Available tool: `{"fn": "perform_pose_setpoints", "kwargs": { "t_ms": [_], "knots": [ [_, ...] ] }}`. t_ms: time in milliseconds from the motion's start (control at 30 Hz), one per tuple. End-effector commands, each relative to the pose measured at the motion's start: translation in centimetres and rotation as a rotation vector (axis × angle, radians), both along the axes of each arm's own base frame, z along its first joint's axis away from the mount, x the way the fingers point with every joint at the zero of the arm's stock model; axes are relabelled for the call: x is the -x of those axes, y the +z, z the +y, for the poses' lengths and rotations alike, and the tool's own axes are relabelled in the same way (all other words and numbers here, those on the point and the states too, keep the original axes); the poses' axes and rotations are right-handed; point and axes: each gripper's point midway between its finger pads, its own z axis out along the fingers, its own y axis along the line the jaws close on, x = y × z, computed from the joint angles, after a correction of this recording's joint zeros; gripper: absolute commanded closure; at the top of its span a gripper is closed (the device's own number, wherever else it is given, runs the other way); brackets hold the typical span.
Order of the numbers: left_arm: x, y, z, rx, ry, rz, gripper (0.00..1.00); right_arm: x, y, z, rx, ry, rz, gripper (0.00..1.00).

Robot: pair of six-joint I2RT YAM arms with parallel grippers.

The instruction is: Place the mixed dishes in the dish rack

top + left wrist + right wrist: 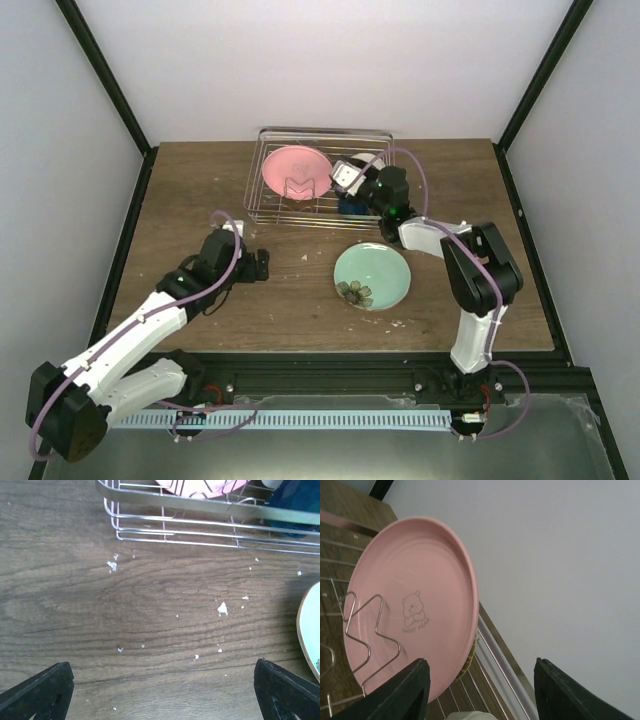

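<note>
Seen from above, a wooden bench (200, 200) enclosed by plain white walls. At the back centre, a silver wire dish rack (320, 129) with raised sides. Inside it, toward the left, a pink plate (296, 170) standing on edge and leaning against bent wire prongs (365, 630), its face printed with a small bear and the words "sweet bear". Just behind the lower rim of that plate, in the right wrist view, a thin sliver of yellow edge (470, 656), with too little showing to say more. At the front right of the rack, inside the wire, a dark blue mug (352, 206), partly hidden under the right arm. In front of the rack and outside it, lying flat on the wood, a mint-green plate (372, 276) with a dark flower mark near its front rim. Over the right half of the rack, close by the mug, the right gripper (347, 178), pointed toward the pink plate, fingers apart with nothing between them and not touching the plate. To the left of the green plate and in front of the rack, well above bare wood, the left gripper (262, 265), fingers spread wide and holding nothing. Between that gripper and the rack, small white crumbs (222, 608) scattered over the wood grain.
</note>
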Motion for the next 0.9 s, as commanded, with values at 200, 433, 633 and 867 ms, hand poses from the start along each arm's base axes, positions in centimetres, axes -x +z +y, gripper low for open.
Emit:
{"fn": "perform_pose_setpoints", "kwargs": {
  "t_ms": [200, 433, 633, 867],
  "knots": [
    [-0.1, -2.7, -3.9, 0.129, -0.093, 0.012, 0.00, 1.6, 3.7, -3.7, -0.273, -0.281, 0.370, 0.41],
    [-1.0, -5.0, -9.8, 0.102, -0.178, 0.080, 0.00, 6.9, 4.4, -8.3, -0.467, -0.500, 0.493, 0.41],
    [-1.9, -6.7, -14.6, 0.180, -0.238, 0.134, 0.02, 11.3, 5.3, -12.8, -0.566, -0.669, 0.573, 0.41],
    [-2.7, -6.0, -19.9, 0.250, -0.340, 0.147, 0.09, 14.4, 4.3, -15.8, -0.567, -0.759, 0.584, 0.41]
  ]
}}
